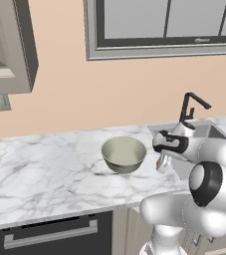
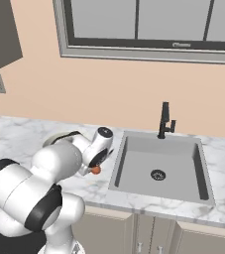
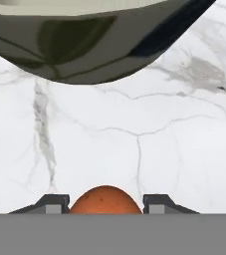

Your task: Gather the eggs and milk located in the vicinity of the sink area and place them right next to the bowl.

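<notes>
In the hand view we see the gripper [image 3: 104,205] clenched on the orange-brown egg [image 3: 105,200], its tips either side of it, with the dark outer wall of the bowl [image 3: 94,47] just ahead over the marble counter [image 3: 149,149]. From the left base view we see what that view lacks — the bowl's pale inside, the gripper low just right of it, the black faucet [image 1: 190,107] behind. The right base view gives us the sink [image 2: 159,168] with its round drain — and the egg between bowl and basin; we read no writing anywhere.

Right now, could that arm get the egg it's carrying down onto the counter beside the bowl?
Probably yes. The tool is shut on the orange-brown egg, low over bare marble counter, with the bowl just ahead and nothing between.
</notes>
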You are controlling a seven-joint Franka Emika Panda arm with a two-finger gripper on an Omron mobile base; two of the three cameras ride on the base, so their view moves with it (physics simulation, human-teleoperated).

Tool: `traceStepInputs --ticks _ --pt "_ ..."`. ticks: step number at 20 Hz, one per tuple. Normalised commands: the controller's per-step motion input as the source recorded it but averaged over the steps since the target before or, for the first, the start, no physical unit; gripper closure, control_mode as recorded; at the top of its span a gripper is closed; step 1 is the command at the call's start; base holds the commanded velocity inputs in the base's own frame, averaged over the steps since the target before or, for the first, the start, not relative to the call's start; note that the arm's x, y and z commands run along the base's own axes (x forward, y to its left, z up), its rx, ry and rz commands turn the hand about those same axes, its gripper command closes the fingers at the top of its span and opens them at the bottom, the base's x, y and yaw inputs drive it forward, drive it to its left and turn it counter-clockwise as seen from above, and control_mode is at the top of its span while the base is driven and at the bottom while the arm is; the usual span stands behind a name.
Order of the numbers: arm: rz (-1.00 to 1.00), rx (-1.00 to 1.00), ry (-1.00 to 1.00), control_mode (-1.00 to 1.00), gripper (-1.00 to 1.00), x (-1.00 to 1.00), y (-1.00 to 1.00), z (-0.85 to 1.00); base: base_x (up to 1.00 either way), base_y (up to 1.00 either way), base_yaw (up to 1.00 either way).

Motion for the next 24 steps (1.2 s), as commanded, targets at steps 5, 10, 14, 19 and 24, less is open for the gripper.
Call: traceStepInputs --ticks 5,10,14,19,24 --pt "0.13 0.0 -0.15 -1.0 1.0 0.0 0.06 -0.06 0.0 0.0 0.0" --pt "0.08 0.0 -0.06 -1.0 1.0 0.04 0.27 -0.08 0.0 0.0 0.0" --pt "0.07 0.0 0.0 -1.0 1.0 0.09 0.2 -0.01 0.0 0.0 0.0" --pt "0.05 0.0 0.0 -1.0 1.0 0.04 0.0 0.0 0.0 0.0 0.0" --pt "0.02 0.0 0.0 -1.0 1.0 0.12 0.04 0.0 0.0 0.0 0.0"
